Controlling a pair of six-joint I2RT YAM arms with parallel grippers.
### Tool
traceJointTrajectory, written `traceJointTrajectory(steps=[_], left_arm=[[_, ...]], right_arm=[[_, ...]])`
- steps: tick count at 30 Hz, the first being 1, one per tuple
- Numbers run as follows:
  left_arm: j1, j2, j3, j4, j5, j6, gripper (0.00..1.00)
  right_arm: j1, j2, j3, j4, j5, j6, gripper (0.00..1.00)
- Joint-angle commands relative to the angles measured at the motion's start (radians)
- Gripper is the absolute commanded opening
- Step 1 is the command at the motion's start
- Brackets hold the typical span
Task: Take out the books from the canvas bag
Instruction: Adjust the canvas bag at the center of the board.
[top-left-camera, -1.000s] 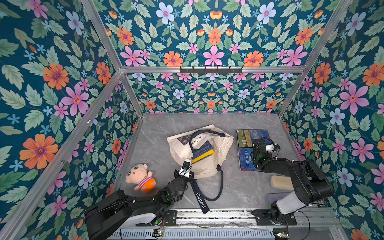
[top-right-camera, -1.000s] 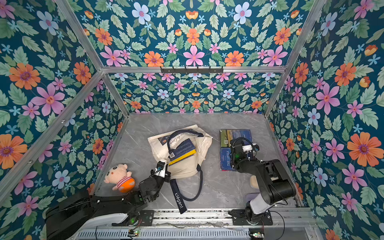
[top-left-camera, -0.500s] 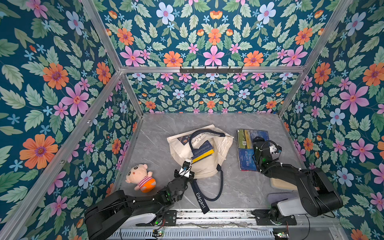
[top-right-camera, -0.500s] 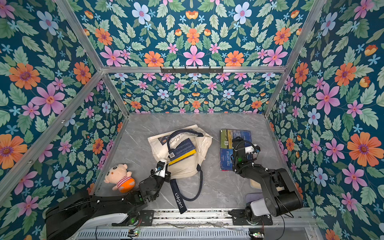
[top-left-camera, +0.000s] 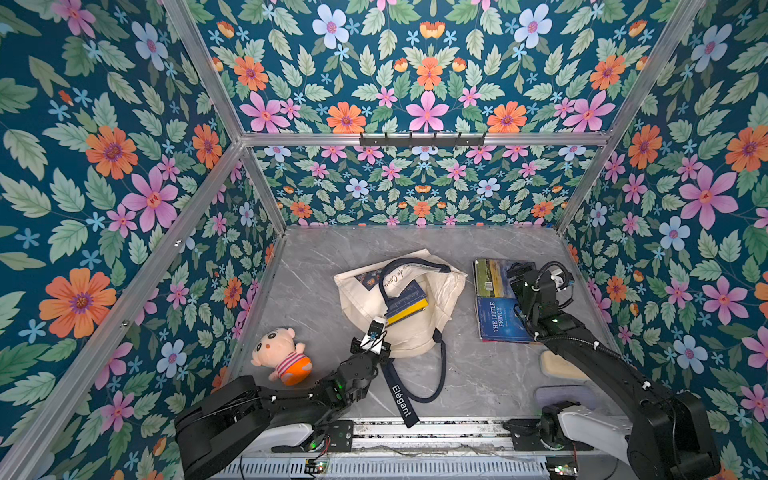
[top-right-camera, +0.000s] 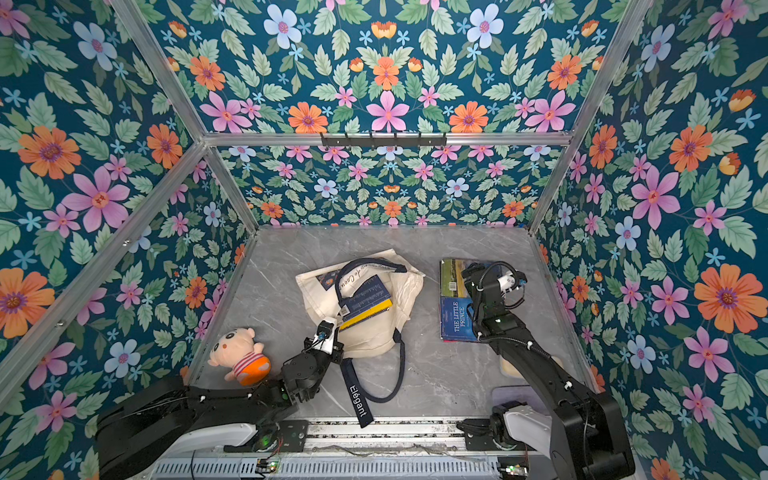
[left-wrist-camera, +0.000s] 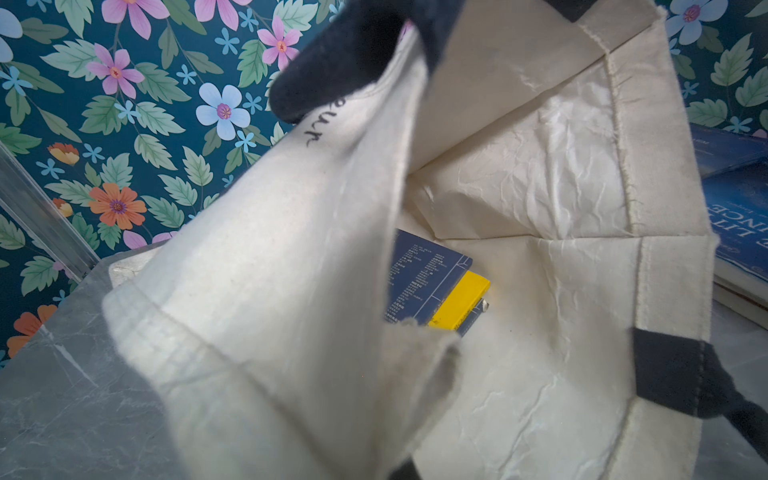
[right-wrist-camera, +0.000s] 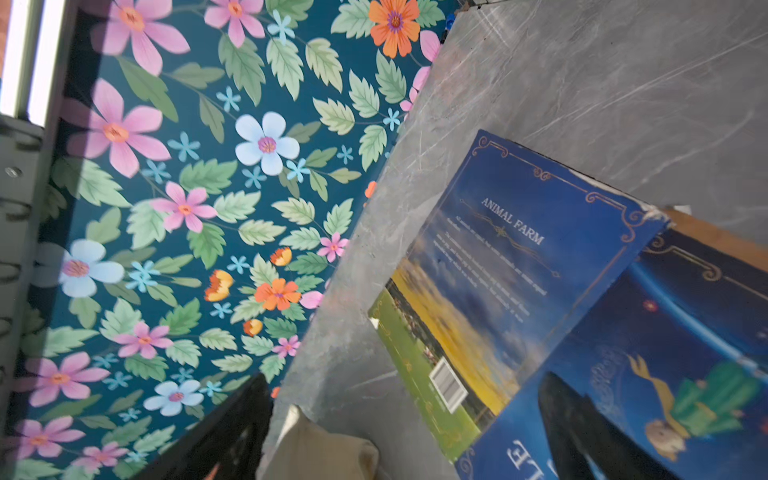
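Your left arm and right arm are black with white bases. Black cables loop beside your right wrist.

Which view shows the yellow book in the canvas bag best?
The left wrist view: it looks into the canvas bag and shows the yellow book partly covered by a dark blue book. Both top views show only its yellow edge at the bag's mouth. The right wrist view does not show it.

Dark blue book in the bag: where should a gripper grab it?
Probably the dark blue book's barcode end, bared atop the yellow book in the canvas bag's mouth. Come from the robot's side: it lies flat, that thin edge foremost.
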Motion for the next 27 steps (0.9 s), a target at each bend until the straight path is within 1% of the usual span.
traceJointTrajectory(steps=[1,2,3,4,6,7,9,11,14,16,19,21,24,27], left_arm=[[0.001,-0.003,-0.002,0.034,-0.006,-0.026,0.52],[0.001,-0.008,-0.008,0.041,0.007,-0.033,0.71],[0.001,-0.018,-0.015,0.046,0.027,-0.038,0.97],[0.001,-0.032,-0.020,0.047,0.036,-0.045,1.00],[-0.001,-0.070,-0.028,0.029,0.053,-0.066,1.00],[0.000,-0.097,-0.034,0.020,0.058,-0.082,1.00],[0.000,-0.155,-0.037,-0.004,0.063,-0.106,1.00],[-0.001,-0.233,-0.015,-0.099,0.055,-0.145,1.00],[-0.001,-0.338,0.025,-0.244,0.068,-0.207,1.00],[-0.001,-0.403,0.061,-0.373,0.082,-0.258,1.00],[-0.002,-0.490,0.103,-0.509,0.103,-0.298,1.00],[-0.004,-0.546,0.142,-0.603,0.118,-0.301,1.00],[-0.006,-0.591,0.214,-0.738,0.162,-0.296,1.00],[-0.007,-0.591,0.304,-0.874,0.164,-0.311,1.00]], right_arm=[[0.019,-0.046,-0.028,0.011,-0.099,-0.158,0.99],[0.030,-0.067,-0.037,0.020,-0.113,-0.181,0.99],[0.040,-0.093,-0.048,0.036,-0.125,-0.220,0.99],[0.051,-0.122,-0.062,0.048,-0.122,-0.263,0.99],[0.060,-0.167,-0.081,0.044,-0.121,-0.305,0.99],[0.060,-0.185,-0.086,0.044,-0.147,-0.336,0.99],[0.061,-0.214,-0.071,0.000,-0.194,-0.354,0.99],[0.075,-0.227,-0.056,-0.020,-0.219,-0.369,0.99],[0.099,-0.232,-0.022,-0.078,-0.213,-0.396,0.99],[0.116,-0.233,-0.021,-0.079,-0.242,-0.422,0.99],[0.140,-0.239,-0.024,-0.090,-0.252,-0.445,0.99],[0.141,-0.234,0.001,-0.156,-0.283,-0.420,0.99],[0.141,-0.244,0.022,-0.203,-0.345,-0.427,0.99],[0.140,-0.266,0.003,-0.198,-0.396,-0.458,0.99]])
